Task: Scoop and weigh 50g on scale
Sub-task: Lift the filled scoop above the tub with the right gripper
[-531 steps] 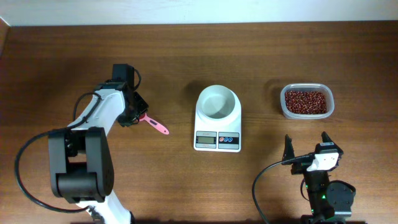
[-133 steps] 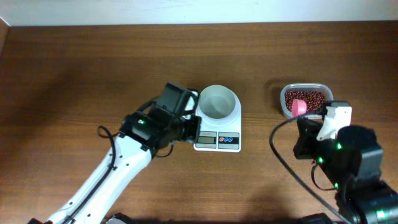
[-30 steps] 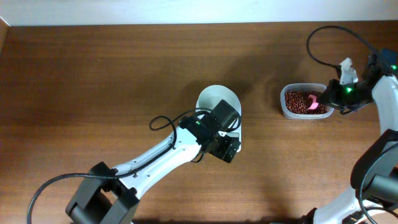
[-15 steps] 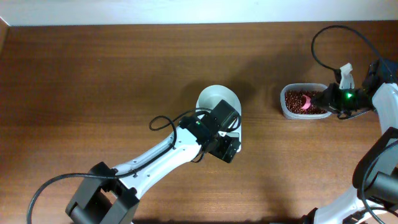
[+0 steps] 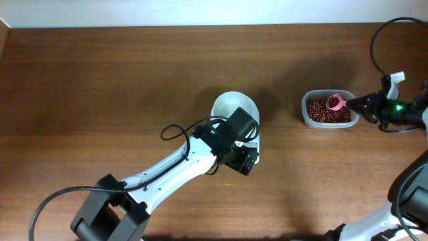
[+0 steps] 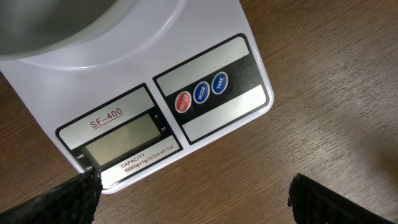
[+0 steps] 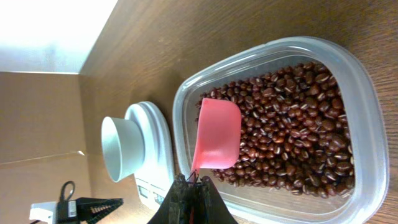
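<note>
From overhead, the small white digital kitchen scale [image 5: 256, 126] sits near the middle of the brown wooden table [image 5: 120, 73]. Its round white bowl [image 5: 233, 109] is empty, and its front panel is hidden under the left gripper [image 5: 243, 161]. The clear rectangular plastic tub [image 5: 304, 115] stands toward the table's right edge, well apart from the scale with bare wood between. It holds the small dark red-brown beans [image 5: 322, 116] in a loose, level heap. The right gripper [image 5: 359, 104] comes in from the right edge, clamped on the handle of a pink plastic scoop [image 5: 336, 102]. The scoop's long axis runs along the table, cup end toward the scale, so the coming carry goes straight left, and the right arm is the nearer one to the beans. In the left wrist view, the fingertips [image 6: 68, 199] stand wide apart with nothing between them, just off the scale's front edge. The grey display [image 6: 124, 140] looks blank beside the red and blue buttons [image 6: 201, 93]. In the right wrist view, the jaws are pinched shut on the handle and the scoop's cup hangs over the beans near the tub's scale-side wall. Only smooth pink shows, so I cannot tell whether it is loaded. The beans are glossy, oval and tiny, likely to roll off a tilted scoop.
</note>
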Controlling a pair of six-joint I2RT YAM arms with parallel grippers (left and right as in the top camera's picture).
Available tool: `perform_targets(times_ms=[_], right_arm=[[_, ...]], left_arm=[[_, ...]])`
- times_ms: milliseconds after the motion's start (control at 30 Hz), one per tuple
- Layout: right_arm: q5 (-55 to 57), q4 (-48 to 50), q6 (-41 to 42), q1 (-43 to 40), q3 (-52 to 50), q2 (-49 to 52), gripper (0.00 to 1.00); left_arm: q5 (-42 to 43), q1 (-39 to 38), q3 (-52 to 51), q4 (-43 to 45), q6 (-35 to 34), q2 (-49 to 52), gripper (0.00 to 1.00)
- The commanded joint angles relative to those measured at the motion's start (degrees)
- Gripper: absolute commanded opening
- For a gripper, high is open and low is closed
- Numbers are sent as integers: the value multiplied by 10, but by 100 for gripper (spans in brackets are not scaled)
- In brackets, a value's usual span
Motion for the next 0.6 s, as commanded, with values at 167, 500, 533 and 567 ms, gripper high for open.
perform_targets(times_ms=[167,500,533,567], right_arm=[[-119,-35,-7,-9,-6,6,4],[-208,-50,-5,-9,-6,6,4],[-223,-50,-6,-9,-6,6,4],[-237,-50,-7,-7,-6,6,4]], left_arm=[[-2,-2,-2,1,3,6,99],[-2,-2,-2,1,3,6,99],[-2,-2,-2,1,3,6,99],[-2,-2,-2,1,3,6,99]])
